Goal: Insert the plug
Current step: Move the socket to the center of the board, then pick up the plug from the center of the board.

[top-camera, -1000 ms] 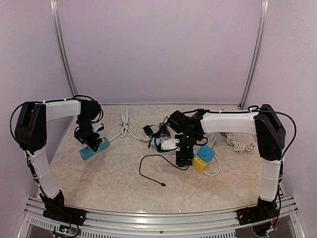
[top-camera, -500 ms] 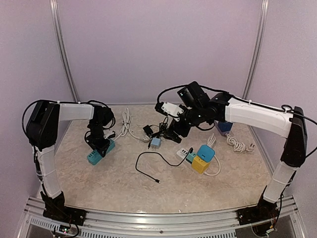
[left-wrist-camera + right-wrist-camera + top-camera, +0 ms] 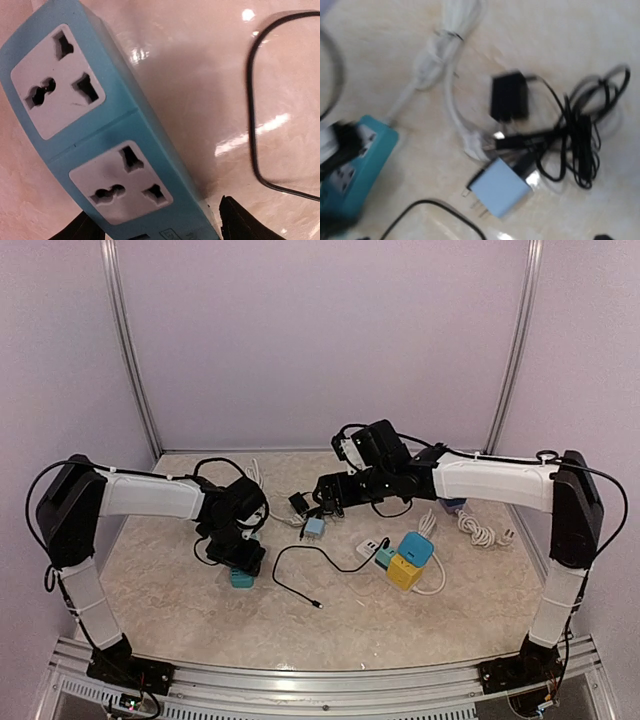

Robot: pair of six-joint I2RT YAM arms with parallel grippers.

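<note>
1 power strip [image 3: 145,125], 2 sockets [image 3: 57,82]; left gripper [image 3: 240,558] straddles it, grip unclear; right gripper [image 3: 328,495] wide; 1 plug [image 3: 500,187]

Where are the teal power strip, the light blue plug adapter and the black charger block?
teal power strip [image 3: 95,132]: left wrist view, teal band between its two sockets.
light blue plug adapter [image 3: 500,187]: right wrist view, middle of its flat face.
black charger block [image 3: 509,96]: right wrist view, middle of its body.
</note>
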